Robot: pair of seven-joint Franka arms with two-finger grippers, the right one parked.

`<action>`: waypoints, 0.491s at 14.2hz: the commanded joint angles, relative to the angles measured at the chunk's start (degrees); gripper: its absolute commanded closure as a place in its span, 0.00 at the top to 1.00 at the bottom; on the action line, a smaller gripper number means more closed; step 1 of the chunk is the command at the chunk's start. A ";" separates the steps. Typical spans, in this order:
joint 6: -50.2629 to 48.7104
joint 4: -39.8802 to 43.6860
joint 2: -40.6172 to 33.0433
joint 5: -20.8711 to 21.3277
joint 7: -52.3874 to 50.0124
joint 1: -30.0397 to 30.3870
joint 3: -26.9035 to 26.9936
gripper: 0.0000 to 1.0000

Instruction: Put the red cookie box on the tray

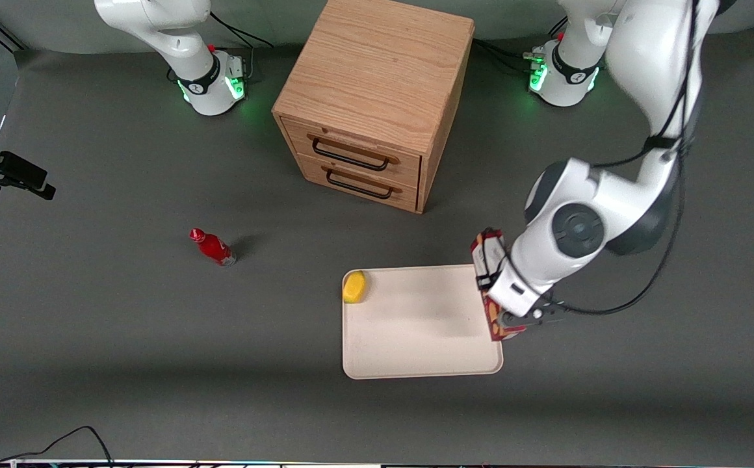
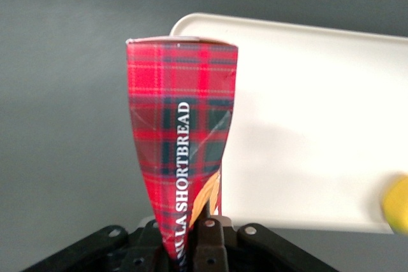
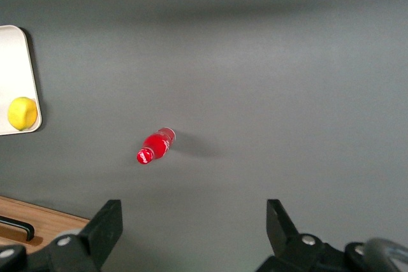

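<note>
The red cookie box point(image 1: 489, 257), a slim red tartan carton, is held in my left gripper point(image 1: 504, 311) above the tray's edge toward the working arm's end. In the left wrist view the box point(image 2: 182, 138) reads "SHORTBREAD" and the gripper point(image 2: 191, 246) is shut on its lower end, pinching it in. The tray point(image 1: 416, 344) is flat, cream-white and rounded; it also shows in the left wrist view point(image 2: 306, 125), beside and under the box. The box hangs over the tray's rim, partly over the table.
A yellow lemon-like object point(image 1: 354, 286) lies in the tray's corner toward the parked arm. A small red bottle point(image 1: 213, 247) lies on the grey table toward the parked arm's end. A wooden two-drawer cabinet point(image 1: 370, 97) stands farther from the camera than the tray.
</note>
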 commanded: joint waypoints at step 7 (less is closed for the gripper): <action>6.77 2.08 7.71 12.03 -2.24 -0.49 -0.08 1.00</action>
